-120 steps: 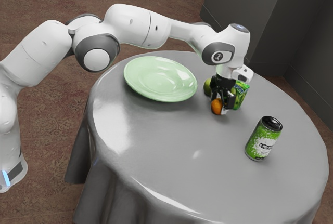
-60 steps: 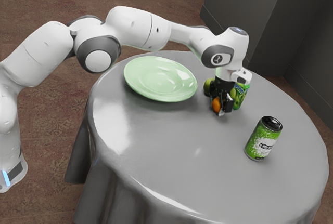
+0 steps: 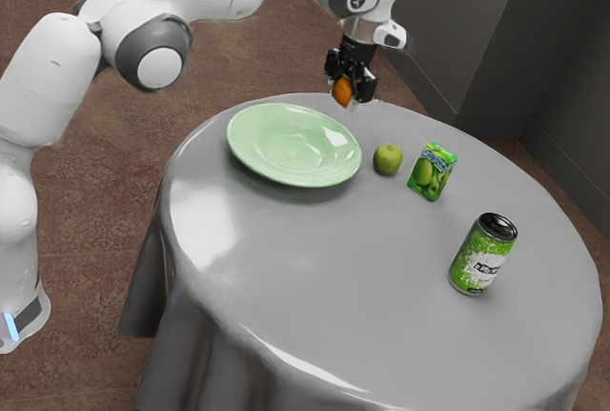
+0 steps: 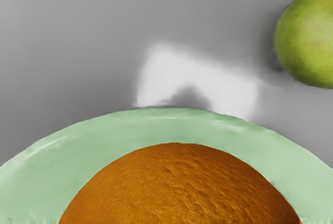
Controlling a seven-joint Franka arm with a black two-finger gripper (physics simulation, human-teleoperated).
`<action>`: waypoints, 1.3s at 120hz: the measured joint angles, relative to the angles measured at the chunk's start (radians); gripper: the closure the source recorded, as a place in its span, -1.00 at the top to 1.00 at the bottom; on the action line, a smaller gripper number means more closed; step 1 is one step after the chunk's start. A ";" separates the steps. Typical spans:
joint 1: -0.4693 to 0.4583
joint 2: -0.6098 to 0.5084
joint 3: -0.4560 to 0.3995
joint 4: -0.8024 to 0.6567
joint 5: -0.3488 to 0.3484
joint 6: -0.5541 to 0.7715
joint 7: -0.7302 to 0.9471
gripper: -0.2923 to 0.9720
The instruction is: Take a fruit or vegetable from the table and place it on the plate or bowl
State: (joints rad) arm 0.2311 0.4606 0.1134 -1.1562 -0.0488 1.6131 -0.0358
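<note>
My gripper [image 3: 344, 92] is shut on a small orange [image 3: 341, 93], held high in the air above the far right rim of the pale green plate [image 3: 276, 149]. Seen from the wrist, the orange [image 4: 179, 187] looms just under my hand, with the plate's rim [image 4: 171, 125] behind it. A green apple [image 3: 387, 158] rests on the grey tablecloth just right of the plate, and it shows as a green apple [image 4: 307, 37] beyond the rim in the wrist view.
A green juice carton [image 3: 431, 171] stands right of the apple. A green soda can [image 3: 482, 255] stands nearer the table's right edge. The round table [image 3: 334, 277] is draped in grey cloth; dark walls rise behind it.
My gripper has lifted the orange from the table beside the carton and carried it up and to the exterior view's left, over the plate's rim. The apple and carton now stand uncovered.
</note>
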 joint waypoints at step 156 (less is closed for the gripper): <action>-0.122 -0.353 0.067 -0.581 -0.018 0.057 0.038 0.48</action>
State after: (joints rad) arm 0.1096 0.1076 0.1809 -1.7375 -0.0665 1.6706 0.0021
